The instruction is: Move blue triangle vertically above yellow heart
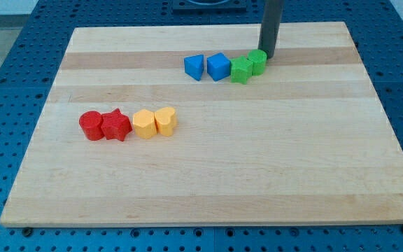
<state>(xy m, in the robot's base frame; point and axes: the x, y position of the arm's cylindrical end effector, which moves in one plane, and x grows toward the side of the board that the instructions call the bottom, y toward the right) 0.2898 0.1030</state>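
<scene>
The blue triangle (194, 67) lies on the wooden board (208, 175) near the view's top middle. The yellow heart (166, 120) lies lower and a little to the left, touching a yellow hexagon (145, 124). The triangle is up and slightly right of the heart. My tip (266, 56) stands at the right end of the top row, touching the green cylinder (258, 61), well to the right of the blue triangle.
A blue cube (219, 66) sits just right of the triangle, then a green star (241, 71) and the green cylinder. A red cylinder (90, 125) and a red star (116, 125) lie left of the yellow hexagon.
</scene>
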